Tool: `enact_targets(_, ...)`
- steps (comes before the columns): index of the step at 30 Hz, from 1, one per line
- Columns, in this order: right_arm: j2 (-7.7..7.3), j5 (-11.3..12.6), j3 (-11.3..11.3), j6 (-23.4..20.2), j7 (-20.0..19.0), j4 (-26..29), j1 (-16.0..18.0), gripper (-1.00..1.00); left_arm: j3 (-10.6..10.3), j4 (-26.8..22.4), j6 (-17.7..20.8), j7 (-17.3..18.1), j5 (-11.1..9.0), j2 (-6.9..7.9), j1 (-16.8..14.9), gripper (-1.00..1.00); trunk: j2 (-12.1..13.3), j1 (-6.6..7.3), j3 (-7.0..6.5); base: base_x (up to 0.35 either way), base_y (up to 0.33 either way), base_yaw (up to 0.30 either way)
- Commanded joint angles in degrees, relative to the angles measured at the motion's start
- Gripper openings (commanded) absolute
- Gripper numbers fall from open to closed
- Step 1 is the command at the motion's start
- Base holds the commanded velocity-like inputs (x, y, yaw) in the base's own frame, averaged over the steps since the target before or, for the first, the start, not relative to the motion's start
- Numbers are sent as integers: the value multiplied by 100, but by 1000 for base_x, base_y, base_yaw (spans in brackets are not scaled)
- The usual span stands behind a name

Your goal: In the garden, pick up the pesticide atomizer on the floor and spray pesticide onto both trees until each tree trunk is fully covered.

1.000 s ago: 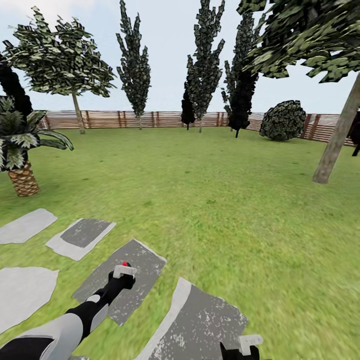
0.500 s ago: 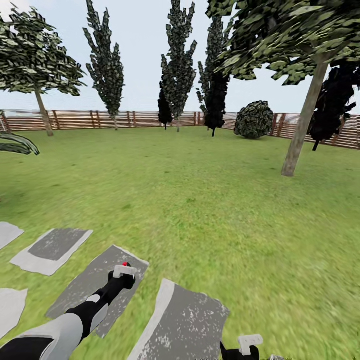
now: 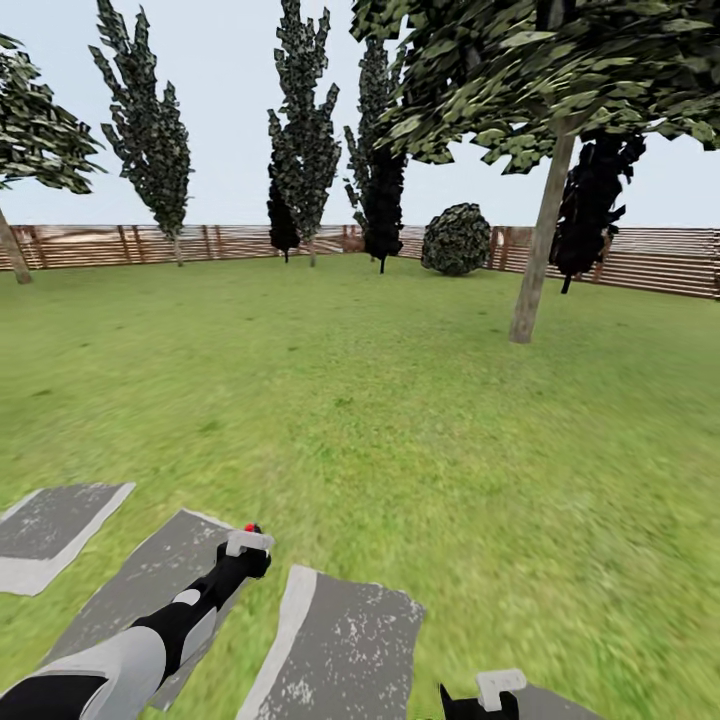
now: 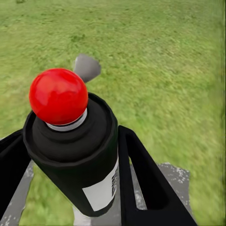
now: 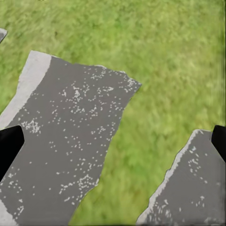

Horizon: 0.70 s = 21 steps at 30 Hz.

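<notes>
**Atomizer carried toward the tree**

Close by, left gripper (image 4: 70,188) clamped around pesticide atomizer (image 4: 70,146), red tip up, ready for spraying. Right gripper (image 5: 113,141) spread apart, empty, over grey stepping stones (image 5: 70,136). Farther off across lawn (image 3: 400,400), nearest tree trunk (image 3: 538,250), well apart, presumably the destination.

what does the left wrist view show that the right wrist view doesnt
Left wrist view: the pesticide atomizer, black with a red tip, clamped between the left gripper's dark fingers, over lawn.

Right wrist view: two grey stepping stones, a large speckled one and the corner of another, with the right gripper's black fingertips spread wide at the picture's edges and nothing between them.

Both: green grass and grey paving below the gripper.
</notes>
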<state>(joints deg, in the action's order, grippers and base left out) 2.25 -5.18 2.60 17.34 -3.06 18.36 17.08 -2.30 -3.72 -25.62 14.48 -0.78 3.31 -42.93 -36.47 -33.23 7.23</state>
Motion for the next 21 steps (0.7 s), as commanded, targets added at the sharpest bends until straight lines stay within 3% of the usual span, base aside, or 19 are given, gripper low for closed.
enact_targets(1,3,-54,30,17,-14,-6,6,100,-18,3,-22,11,-10,3,-5,-100,-8,-2,10,0,0,-300)
enact_targets(21,11,-54,21,15,-27,-38,6,100,-18,3,-30,11,-17,3,-5,-100,-8,-2,10,0,0,-300)
